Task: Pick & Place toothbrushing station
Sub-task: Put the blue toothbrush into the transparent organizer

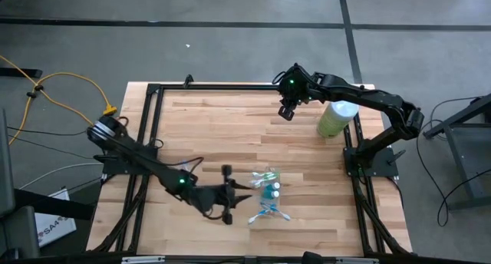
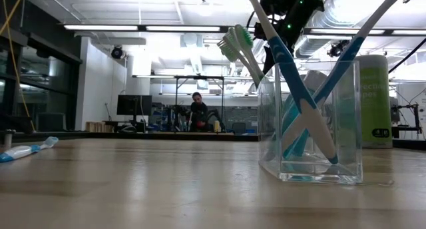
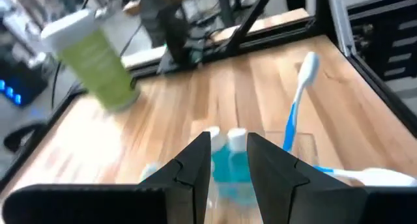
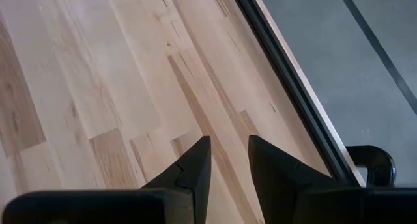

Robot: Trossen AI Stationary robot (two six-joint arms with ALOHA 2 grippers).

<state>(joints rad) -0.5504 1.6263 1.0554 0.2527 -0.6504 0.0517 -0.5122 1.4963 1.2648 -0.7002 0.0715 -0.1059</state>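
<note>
Dark and wedge-shaped, your left end effector (image 3: pixel 229 160) hangs well above the surface with its two fingers (image 3: pixel 195 165) parted by a narrow gap, nothing pinched between them. Just ahead of the tips you've got the toothbrushing station (image 1: pixel 266 186), right there in the near-middle of the surface (image 1: pixel 230 133), a little towards the right arm's side. In the high view your left end effector (image 1: pixel 227 193) is just beside it, apart from it as far as you can see.

Look at the station in the low view (image 2: pixel 311 122): a clear, hard-looking plastic box, straight walls, thick glassy base, nearly see-through. Thin toothbrushes (image 2: pixel 293 82) lean crossed inside it, blue-and-white handles, green bristle heads sticking out above the rim. From above, teal bits show in it, and in the low view one loose toothbrush (image 1: pixel 268 212) lies flat well off to its left.

Your right end effector (image 1: pixel 287 109) hangs over the far part of the surface, well apart from the station. Its wrist view shows the fingers (image 4: pixel 193 164) a slim gap apart, holding nothing, bare pale planks beneath.

Near the right arm stands a tall pale-green cylinder (image 1: pixel 335 118) with a white top, smooth and round
</note>
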